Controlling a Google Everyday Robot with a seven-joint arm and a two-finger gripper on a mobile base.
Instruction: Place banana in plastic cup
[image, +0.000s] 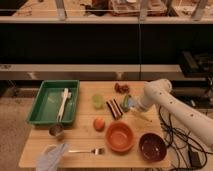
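Yellow banana (141, 116) at right side of table (75, 145), just under gripper (130, 104); whether gripped or released, cannot tell. Pale-green cup (98, 101) apart to left, past dark block (114, 108), near tray (46, 118).

I see a pale wooden tabletop (80, 142) carrying everything. A green tray (44, 107) sits on its left side. Just in front of the tray stands a small steel cup (56, 131). At the front left corner lies a crumpled pale cloth (52, 157), with a fork (90, 150) to its right. An orange fruit (99, 123) rests near the middle, just beside an orange bowl (120, 136), and a dark bowl (152, 146) sits to that bowl's right. Further back stand the light-green plastic cup (98, 101) and a dark packet (115, 108). The banana (141, 116) lies on the wood right of the packet. The gripper (131, 105) hangs low over the tabletop between packet and banana.
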